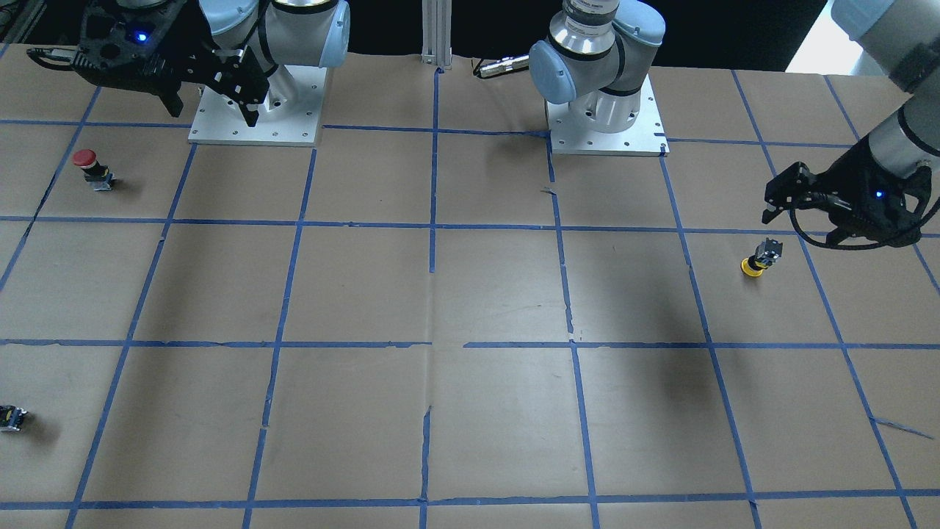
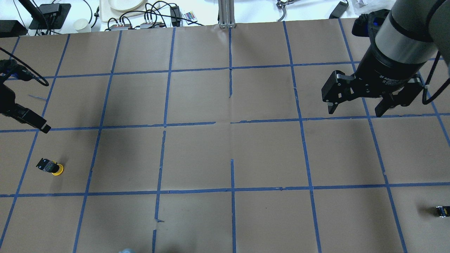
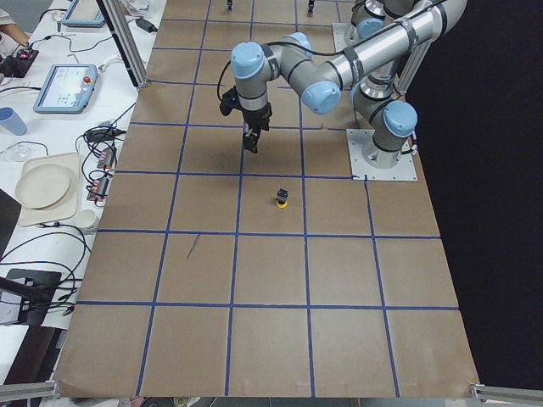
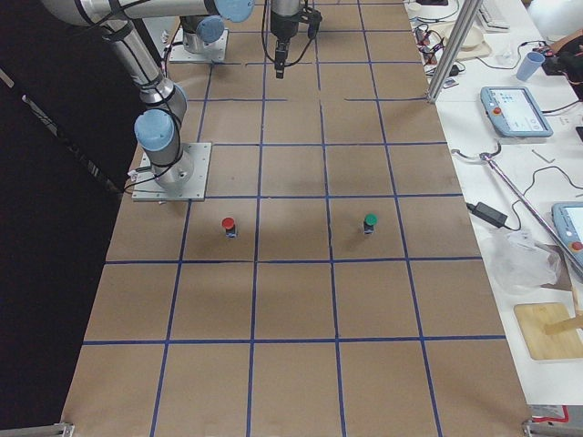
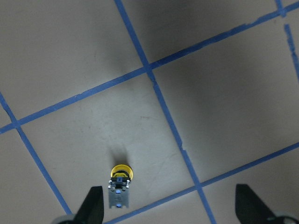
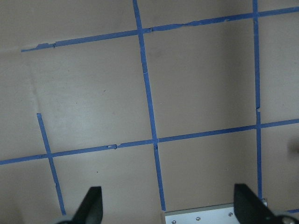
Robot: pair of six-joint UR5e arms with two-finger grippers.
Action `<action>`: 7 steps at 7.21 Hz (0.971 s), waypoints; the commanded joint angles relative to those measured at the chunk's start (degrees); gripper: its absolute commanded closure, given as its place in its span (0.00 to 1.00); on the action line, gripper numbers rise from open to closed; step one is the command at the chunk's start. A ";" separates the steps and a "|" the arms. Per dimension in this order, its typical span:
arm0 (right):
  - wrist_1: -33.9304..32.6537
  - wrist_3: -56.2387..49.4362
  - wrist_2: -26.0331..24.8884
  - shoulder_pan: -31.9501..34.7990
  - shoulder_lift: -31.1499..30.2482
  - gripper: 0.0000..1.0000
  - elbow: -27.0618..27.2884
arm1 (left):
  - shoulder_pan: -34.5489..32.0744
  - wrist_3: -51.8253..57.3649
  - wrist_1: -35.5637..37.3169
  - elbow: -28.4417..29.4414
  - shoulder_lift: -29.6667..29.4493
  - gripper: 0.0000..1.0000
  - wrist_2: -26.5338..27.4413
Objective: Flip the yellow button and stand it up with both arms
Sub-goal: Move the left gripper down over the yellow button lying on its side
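The yellow button (image 1: 760, 259) rests cap-down on the brown paper with its black and silver body on top. It also shows in the overhead view (image 2: 51, 167), the exterior left view (image 3: 282, 199) and the left wrist view (image 5: 119, 185). My left gripper (image 1: 799, 222) is open and empty. It hovers above the table a short way from the button and does not touch it. In its wrist view (image 5: 170, 210) the button lies close to one fingertip (image 5: 93, 205). My right gripper (image 2: 354, 111) is open and empty, raised far off on the other side; it also shows in the front view (image 1: 213, 114).
A red-capped button (image 1: 92, 167) stands near the right arm's base plate (image 1: 257, 117). A small black block (image 1: 11, 417) at the edge of the front view is the body of the green-capped button (image 4: 370, 222) that shows in the exterior right view. The left arm's base plate (image 1: 606, 125) is behind the yellow button.
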 commanded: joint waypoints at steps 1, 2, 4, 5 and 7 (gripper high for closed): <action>-0.03 0.00 -0.01 0.00 -0.09 0.00 0.00 | 1.79 3.54 6.04 -4.87 -0.88 0.00 0.27; 0.05 0.00 0.16 0.00 -0.09 0.00 0.00 | 1.79 15.92 5.95 -5.67 -1.49 0.00 0.89; 0.05 0.00 0.08 0.00 -0.09 0.00 0.09 | 3.71 13.71 6.66 -7.25 -3.86 0.00 0.89; 0.05 0.00 -0.01 0.00 -0.09 0.00 0.09 | 4.59 10.37 7.27 -9.09 -3.70 0.00 0.89; 0.05 0.00 -0.01 0.00 -0.09 0.00 0.00 | 4.87 0.19 9.12 -9.98 -4.05 0.01 4.30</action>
